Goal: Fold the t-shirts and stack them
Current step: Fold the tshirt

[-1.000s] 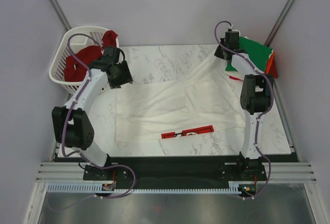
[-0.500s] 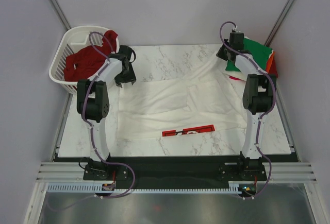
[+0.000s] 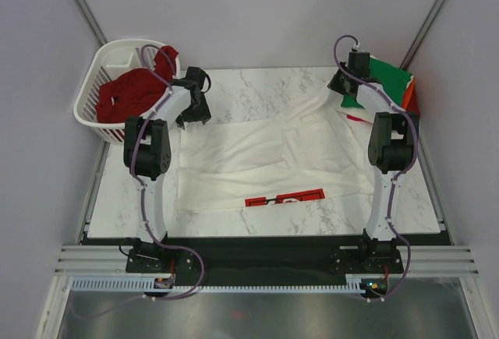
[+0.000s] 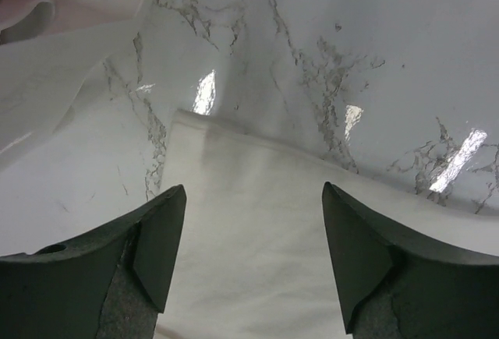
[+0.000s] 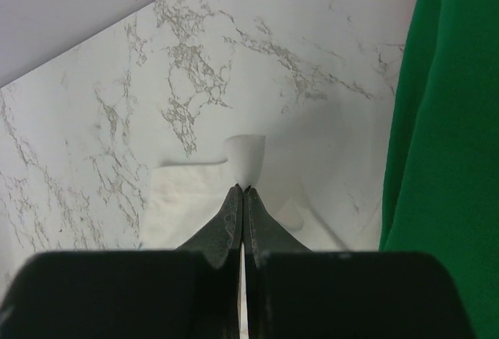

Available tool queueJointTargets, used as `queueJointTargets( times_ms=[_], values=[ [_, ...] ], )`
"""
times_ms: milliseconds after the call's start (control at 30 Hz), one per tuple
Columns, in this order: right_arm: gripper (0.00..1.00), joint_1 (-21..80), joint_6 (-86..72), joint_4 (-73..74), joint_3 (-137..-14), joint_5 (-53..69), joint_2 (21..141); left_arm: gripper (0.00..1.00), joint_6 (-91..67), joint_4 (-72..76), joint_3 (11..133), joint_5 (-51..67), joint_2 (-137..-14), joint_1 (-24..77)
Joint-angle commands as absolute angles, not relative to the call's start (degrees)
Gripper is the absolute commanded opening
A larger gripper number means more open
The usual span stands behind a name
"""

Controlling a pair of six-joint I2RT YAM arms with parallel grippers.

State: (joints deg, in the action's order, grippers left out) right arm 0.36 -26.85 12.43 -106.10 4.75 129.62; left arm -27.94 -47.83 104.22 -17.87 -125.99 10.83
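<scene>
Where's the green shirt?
In the top view, the green t-shirt lies at the far right corner of the table, over an orange t-shirt, beside the right pincer.

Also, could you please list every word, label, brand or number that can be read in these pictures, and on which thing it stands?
On the white t-shirt, the red band of print: it holds white marks, but they are too small to read.
On the basket, the green t-shirt and the table: no text that I can see.
In both wrist views: no text at all.
</scene>
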Motion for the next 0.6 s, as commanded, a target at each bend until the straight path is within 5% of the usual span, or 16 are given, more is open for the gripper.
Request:
queueJointTargets(
  times_ms=[0, 233, 400, 567],
  values=[
    [0.0, 0.18, -27.42, 10.55, -105.47, 6.15, 125.77, 0.79, -30.06, -47.9, 106.87, -16.79, -130.07, 9.32],
    [0.0, 0.18, -27.33, 10.46, -104.94, 6.33, 124.98, 0.68, -32.34, -47.55, 107.06, -15.91, -132.89, 9.23],
    [0.0, 0.18, -27.6, 10.46, -104.77, 6.94, 124.81, 0.45, -32.34, -47.55, 106.7, -16.96, -132.37, 9.32],
    [0.0, 0.18, -27.69, 10.46, -104.5, 7.21, 124.1, 0.58, -36.2, -47.72, 102.49, -12.86, -130.17, 9.23]
  ],
)
